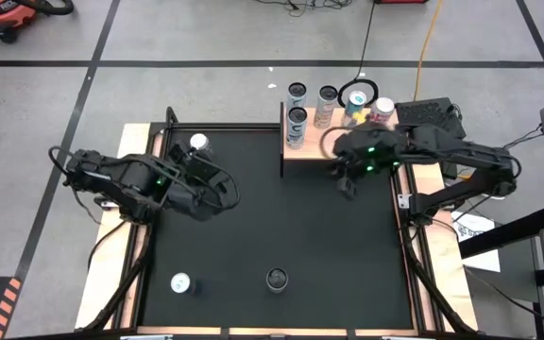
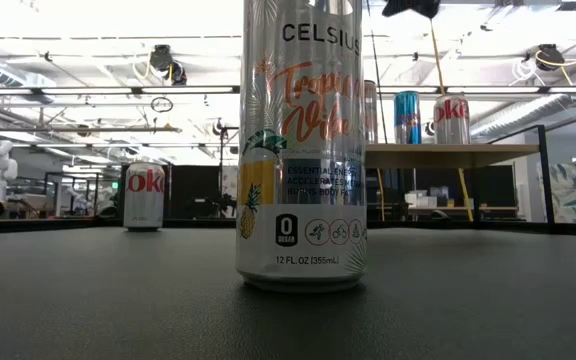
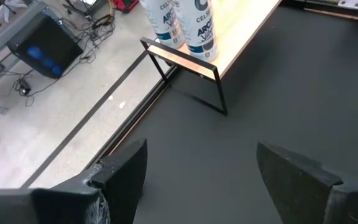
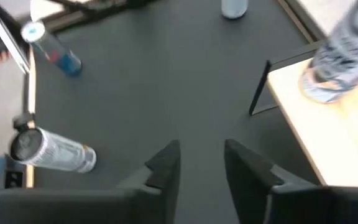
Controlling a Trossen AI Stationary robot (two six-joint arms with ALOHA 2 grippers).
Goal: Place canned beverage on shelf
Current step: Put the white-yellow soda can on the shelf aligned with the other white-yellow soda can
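**Right gripper empty beside shelf, cans on shelf and mat**

The light-wood shelf w/ black metal edge [image 1: 308, 151] sits at the far edge of the large black mat [image 1: 281, 227]. Several cans stand upright on it: two slim white/silver Celsius cans [image 1: 297, 127] at its left end, one behind the other, a third slim silver can [image 1: 327, 106] next to them, plus a blue-topped can [image 1: 354, 113] and a red-and-white Coke can [image 1: 382, 111] toward the right end.

Right gripper [image 1: 348, 181] hangs above the mat just off the shelf's front-right part. In the right wrist view its two dark fingers [image 4: 165, 168] stand a little apart w/ only bare mat showing in the gap, nothing held; a Celsius can base is on the wood off to one side.

Left gripper [image 1: 213, 194] is over the left part of the mat, well apart from the shelf. Its fingers [image 3: 124, 171] are spread wide, empty.

Still on the mat: a silver Diet Coke can [image 1: 198, 144] near the far-left corner, a white-topped can [image 1: 180, 282] near front-left, and a tall Celsius Tropical Vibe can w/ pineapple print [image 2: 301, 150] at front-centre, upright, filling the low view.
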